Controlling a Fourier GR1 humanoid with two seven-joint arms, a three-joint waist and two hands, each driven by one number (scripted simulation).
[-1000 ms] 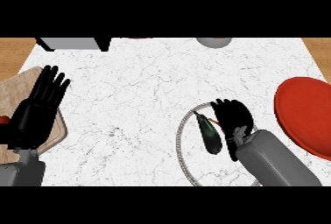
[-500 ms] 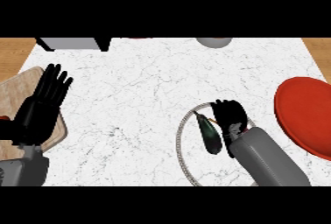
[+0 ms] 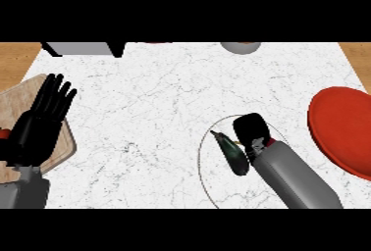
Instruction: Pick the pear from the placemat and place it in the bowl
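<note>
While the right robot hand (image 3: 250, 131) grips it, the pear (image 3: 233, 154) points up-left.

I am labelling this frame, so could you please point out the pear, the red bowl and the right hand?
pear (image 3: 235, 156), head view, middle of its dark green body.
red bowl (image 3: 340, 125), head view, bare red inside surface.
right hand (image 3: 251, 128), head view, black back of the hand.

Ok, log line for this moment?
right hand: closed around pear | pear: on placemat, not in bowl | left hand: open, resting at left
</note>
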